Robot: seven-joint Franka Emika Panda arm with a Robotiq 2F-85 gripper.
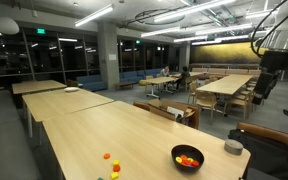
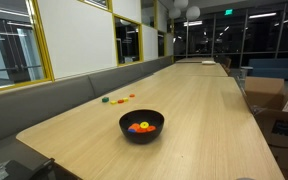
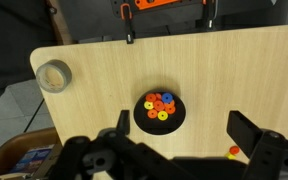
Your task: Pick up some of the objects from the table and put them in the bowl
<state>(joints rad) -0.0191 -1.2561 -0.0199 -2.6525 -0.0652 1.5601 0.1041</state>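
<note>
Claw [image 3: 181,135] gapes wide and empty over the bowl [image 3: 140,118], partly hiding one orange piece [image 3: 233,152] on the table [image 3: 94,70].

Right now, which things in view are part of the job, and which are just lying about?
Job:
- black bowl
- coloured pieces in it
- loose pieces on the table
- open claw

Lying about:
- grey roll of tape
- cardboard boxes
- farther tables
</note>
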